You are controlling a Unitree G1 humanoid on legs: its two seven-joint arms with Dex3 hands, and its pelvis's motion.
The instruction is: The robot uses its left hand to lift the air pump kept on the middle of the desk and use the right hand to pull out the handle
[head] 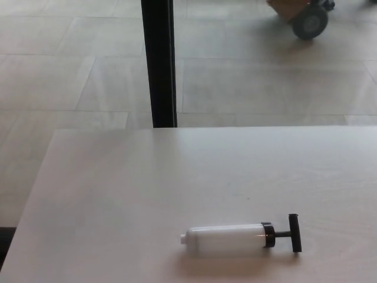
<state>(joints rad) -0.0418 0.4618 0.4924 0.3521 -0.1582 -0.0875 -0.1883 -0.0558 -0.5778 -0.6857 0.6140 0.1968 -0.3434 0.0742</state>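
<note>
The air pump (240,238) lies on its side on the pale desk (129,194), down toward the near edge and a little right of the middle. Its clear-white barrel (224,239) runs left to right, with a small white nozzle at the left end and a black collar at the right. From that collar a short black rod leads to the black T-handle (294,233), which stands crosswise, close in against the barrel's end. Whether the barrel holds anything, the view does not show; it simply reads milky white. Nothing touches the pump, and the desk surface around it is bare wood grain. Neither robot hand shows, so there is nothing to report of fingers or grip on either side. Beyond the far edge of the desk, a black post (158,62) rises straight up out of frame, over a tiled floor (247,82). Up in the far right corner, a cart wheel (310,23) sits on those tiles with a brown load (287,7) above it.
</note>
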